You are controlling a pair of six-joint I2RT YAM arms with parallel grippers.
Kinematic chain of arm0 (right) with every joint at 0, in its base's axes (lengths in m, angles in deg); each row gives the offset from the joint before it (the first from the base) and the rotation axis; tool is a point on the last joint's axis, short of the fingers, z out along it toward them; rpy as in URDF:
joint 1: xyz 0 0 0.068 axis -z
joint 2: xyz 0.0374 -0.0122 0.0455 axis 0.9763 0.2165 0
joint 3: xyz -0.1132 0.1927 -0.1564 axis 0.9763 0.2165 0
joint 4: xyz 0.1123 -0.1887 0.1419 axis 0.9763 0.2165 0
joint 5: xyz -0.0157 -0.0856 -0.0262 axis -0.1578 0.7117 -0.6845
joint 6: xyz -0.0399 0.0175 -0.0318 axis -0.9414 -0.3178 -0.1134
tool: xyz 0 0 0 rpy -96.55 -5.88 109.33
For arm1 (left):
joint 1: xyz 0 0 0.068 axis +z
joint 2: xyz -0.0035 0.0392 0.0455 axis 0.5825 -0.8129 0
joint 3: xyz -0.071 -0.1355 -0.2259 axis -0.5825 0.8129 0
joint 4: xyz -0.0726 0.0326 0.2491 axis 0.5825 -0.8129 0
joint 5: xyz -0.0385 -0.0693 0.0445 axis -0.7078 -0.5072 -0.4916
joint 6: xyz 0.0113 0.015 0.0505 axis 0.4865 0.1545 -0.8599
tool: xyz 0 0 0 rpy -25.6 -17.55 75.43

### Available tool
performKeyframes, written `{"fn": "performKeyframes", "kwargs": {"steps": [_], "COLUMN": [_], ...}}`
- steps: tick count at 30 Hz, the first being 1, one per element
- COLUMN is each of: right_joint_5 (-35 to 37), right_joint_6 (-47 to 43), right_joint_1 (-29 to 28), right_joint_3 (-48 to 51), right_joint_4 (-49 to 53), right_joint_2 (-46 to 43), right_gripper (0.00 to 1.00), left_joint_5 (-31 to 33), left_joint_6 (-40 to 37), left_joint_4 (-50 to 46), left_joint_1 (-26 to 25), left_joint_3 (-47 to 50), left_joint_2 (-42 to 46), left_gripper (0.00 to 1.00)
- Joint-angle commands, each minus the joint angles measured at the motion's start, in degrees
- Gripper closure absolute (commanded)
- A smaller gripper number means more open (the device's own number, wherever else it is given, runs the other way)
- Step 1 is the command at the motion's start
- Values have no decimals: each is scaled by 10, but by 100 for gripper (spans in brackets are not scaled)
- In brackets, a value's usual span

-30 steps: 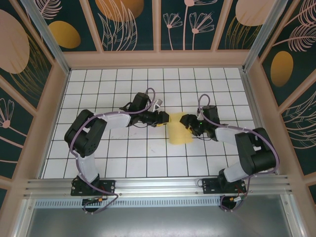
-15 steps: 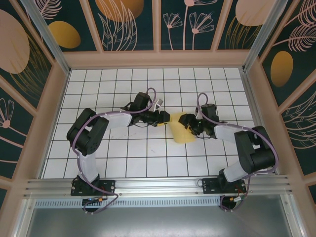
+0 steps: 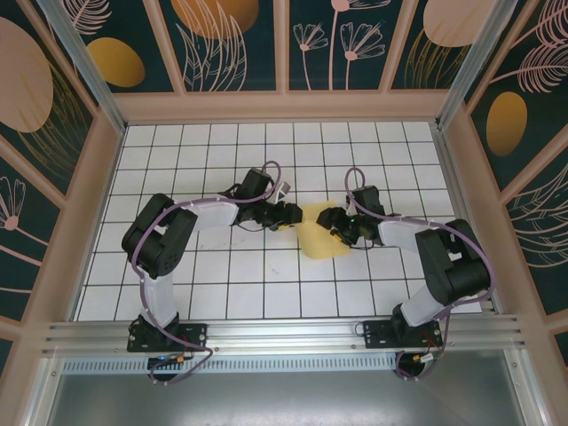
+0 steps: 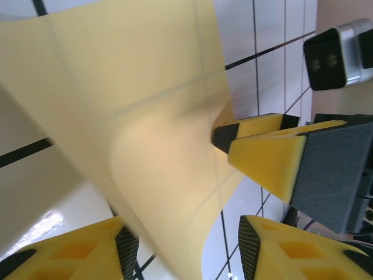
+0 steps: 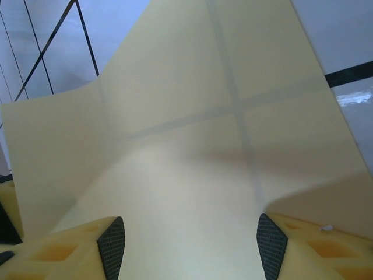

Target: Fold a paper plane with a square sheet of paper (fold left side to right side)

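The square sheet of paper [image 3: 321, 241] is pale yellow and lies on the white grid table between both arms. My left gripper [image 3: 291, 216] stands at its left edge. In the left wrist view the sheet [image 4: 145, 116] curls up off the table and runs between my open left gripper [image 4: 186, 251], close to the left pad. My right gripper [image 3: 335, 220] hovers over the sheet's upper part. Its jaws stand wide in the right wrist view, where the sheet [image 5: 204, 116] spreads under the right gripper [image 5: 189, 245]. The right gripper's yellow fingers [image 4: 265, 157] show just beyond the curl.
The table [image 3: 222, 275] is a white tiled grid inside wooden walls [image 3: 89, 222]. Both arm bases sit on the rail [image 3: 284, 333] at the near edge. Open grid lies in front of and behind the sheet.
My right gripper has come down slightly over the sheet. My left gripper has come down slightly at the sheet's left edge. The sheet's left side has shifted slightly left.
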Motion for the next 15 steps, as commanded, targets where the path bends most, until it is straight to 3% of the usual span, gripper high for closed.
{"fn": "performKeyframes", "kwargs": {"steps": [1,7,13,15], "right_joint_5": [14,7,2,0], "right_joint_6": [-17,-18,-37,-54], "right_joint_1": [-6,-8,-4,-3], "right_joint_3": [-10,-11,-9,-17], "right_joint_4": [36,29,8,22], "right_joint_2": [6,2,-53,-63], "right_gripper": [35,35,34,34], "left_joint_5": [14,35,70,77], "left_joint_6": [-13,-11,-28,-41], "left_joint_4": [-20,-31,-84,-110], "left_joint_1": [-3,-4,-4,-2], "left_joint_3": [9,1,0,-1], "left_joint_2": [11,19,41,49], "left_gripper": [50,65,99,100]}}
